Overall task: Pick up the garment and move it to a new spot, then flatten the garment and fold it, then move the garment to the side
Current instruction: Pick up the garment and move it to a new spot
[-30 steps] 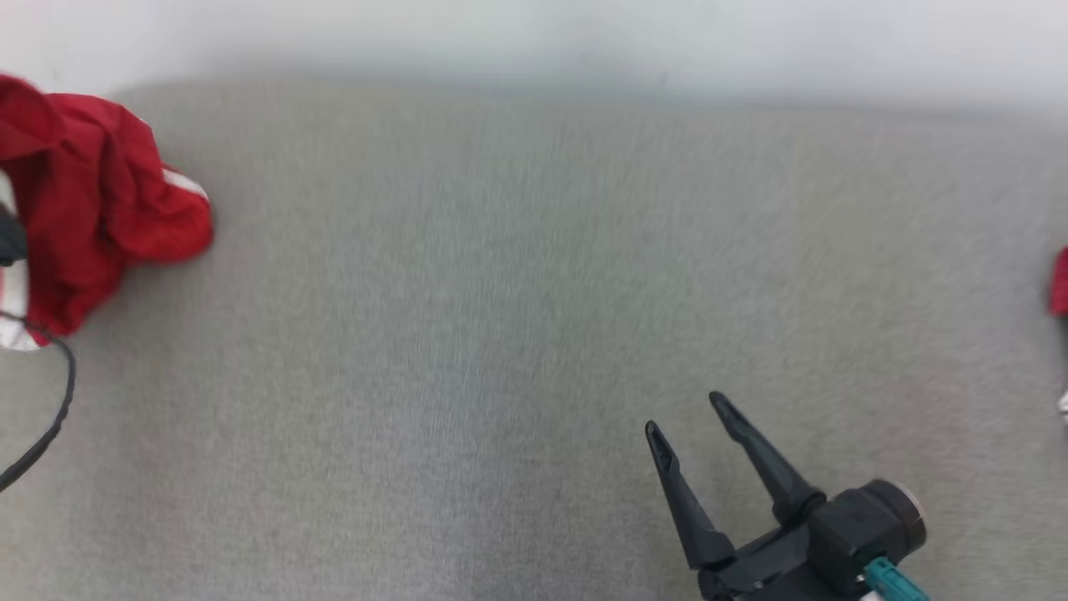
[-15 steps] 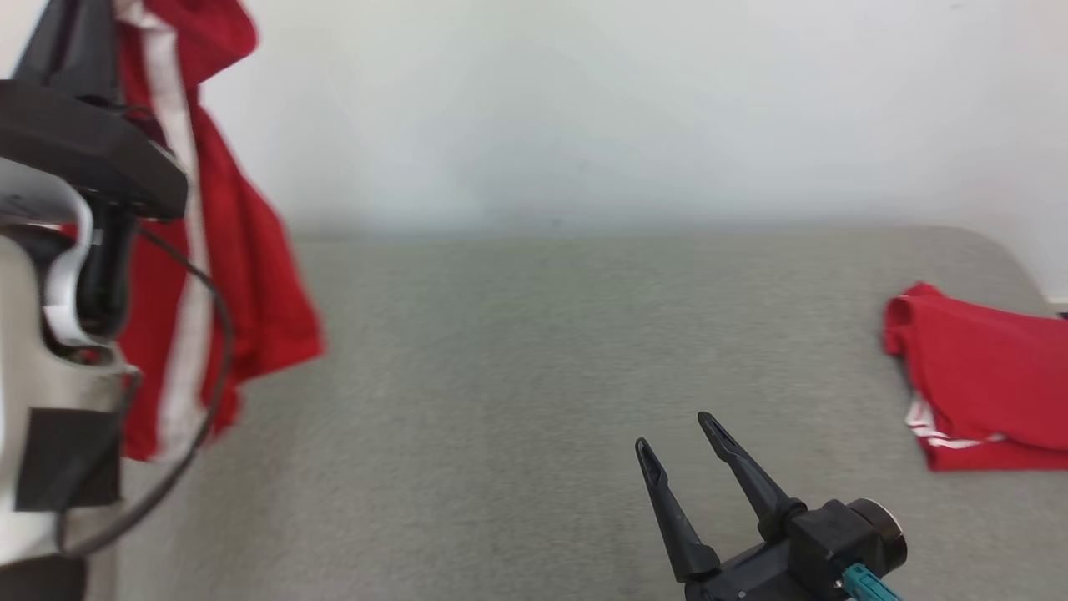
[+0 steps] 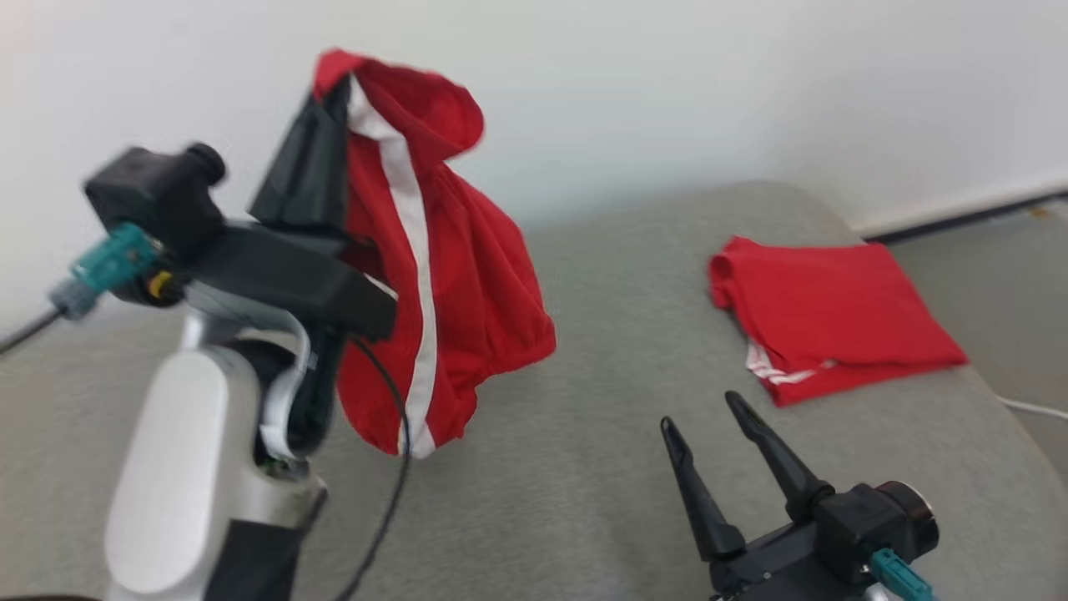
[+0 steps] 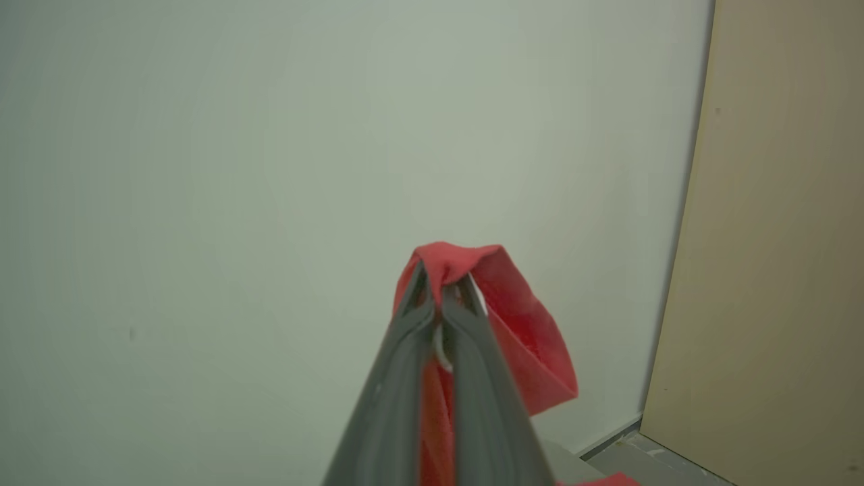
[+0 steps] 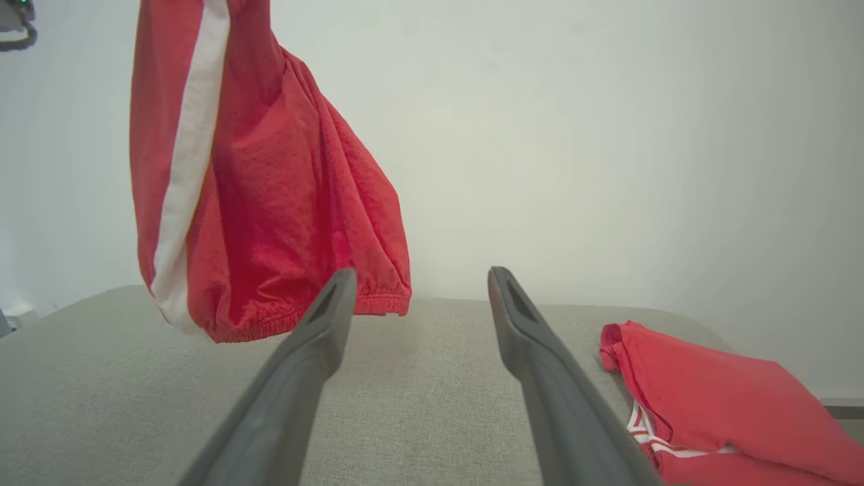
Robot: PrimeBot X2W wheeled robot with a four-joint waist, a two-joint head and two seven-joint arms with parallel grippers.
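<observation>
A red garment [image 3: 467, 309] with a white side stripe hangs in the air over the left part of the grey surface [image 3: 601, 467], clear of it. My left gripper [image 3: 334, 88] is shut on its top edge, fingers pointing up; in the left wrist view the closed fingertips [image 4: 439, 283] pinch a red fold [image 4: 513, 317]. In the right wrist view the garment [image 5: 270, 223] dangles at upper left, elastic hem lowest. My right gripper [image 3: 705, 413] stands open low at the front right, nothing between its fingers [image 5: 324, 317].
A second red garment [image 3: 826, 309] lies folded on the right end of the grey surface, also in the right wrist view [image 5: 715, 398]. A white wall stands behind. Floor [image 3: 1001, 275] shows beyond the right edge. A black cable [image 3: 392, 492] hangs from my left arm.
The head camera has swung, shifting the whole scene. My left arm has lifted the garment high off the surface. The right gripper stays open but has moved and risen a little.
</observation>
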